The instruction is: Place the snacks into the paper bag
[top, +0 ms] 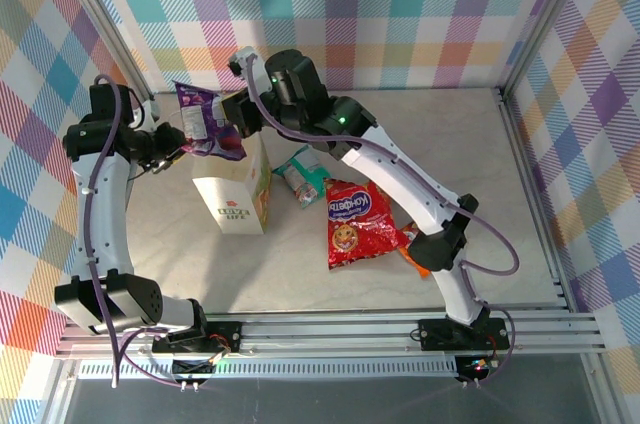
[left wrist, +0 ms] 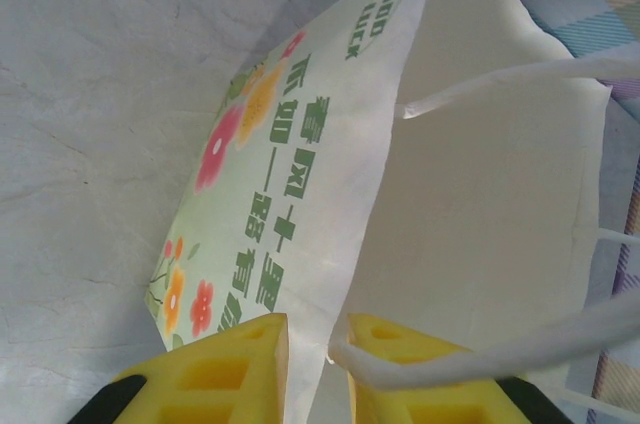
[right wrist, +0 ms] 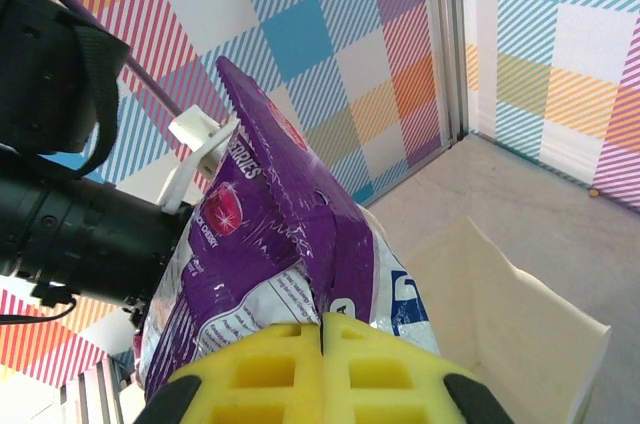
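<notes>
PACKET OVER THE BAG: The right arm stretches out across the desk [top: 480,164], elbow low and forearm angled back toward the paper bag [top: 237,199], which stands upright with its mouth open. The right tool [top: 230,114], its yellow fingers [right wrist: 270,374] pressed together on one edge of the purple packet [top: 203,114], holds the packet tilted in the air above the bag's far-left corner. The left arm arches up on the bag's left side with its wrist turned inward. The left tool [top: 180,151] is part open by the bag's left wall at the rim. A white cord handle [left wrist: 500,84] crosses the bag's open mouth. Right of the bag a teal-white packet [top: 300,179] lies just beside it, a red packet [top: 355,224] lies flat farther right, and an orange packet [top: 412,262] pokes out from under the right arm, well apart from the bag.
</notes>
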Motion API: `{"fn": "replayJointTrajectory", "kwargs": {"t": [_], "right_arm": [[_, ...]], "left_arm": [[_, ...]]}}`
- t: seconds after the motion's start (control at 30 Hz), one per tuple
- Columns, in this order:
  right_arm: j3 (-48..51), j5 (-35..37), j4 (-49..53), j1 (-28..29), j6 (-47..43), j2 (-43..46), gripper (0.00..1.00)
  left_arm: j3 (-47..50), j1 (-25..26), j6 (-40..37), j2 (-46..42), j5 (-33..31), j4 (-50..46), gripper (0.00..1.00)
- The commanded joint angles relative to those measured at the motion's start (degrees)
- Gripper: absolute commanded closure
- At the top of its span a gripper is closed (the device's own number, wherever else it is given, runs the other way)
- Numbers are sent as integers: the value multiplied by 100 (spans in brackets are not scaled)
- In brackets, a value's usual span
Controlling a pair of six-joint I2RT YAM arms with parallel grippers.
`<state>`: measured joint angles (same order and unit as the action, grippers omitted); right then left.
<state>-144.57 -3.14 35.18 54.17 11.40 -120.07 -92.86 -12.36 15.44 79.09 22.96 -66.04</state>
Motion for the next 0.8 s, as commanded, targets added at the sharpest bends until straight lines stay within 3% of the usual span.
{"fn": "replayJointTrajectory", "kwargs": {"t": [0.0, 0.77], "right_arm": [[-340, -228, -336, -116, 131, -141, 100], [-387, -292, -194, -139, -121, -359, 100]], "left_arm": [[-77, -113, 29, -95, 8, -232, 78], [188, -156, 20, -94, -63, -133, 79]]}}
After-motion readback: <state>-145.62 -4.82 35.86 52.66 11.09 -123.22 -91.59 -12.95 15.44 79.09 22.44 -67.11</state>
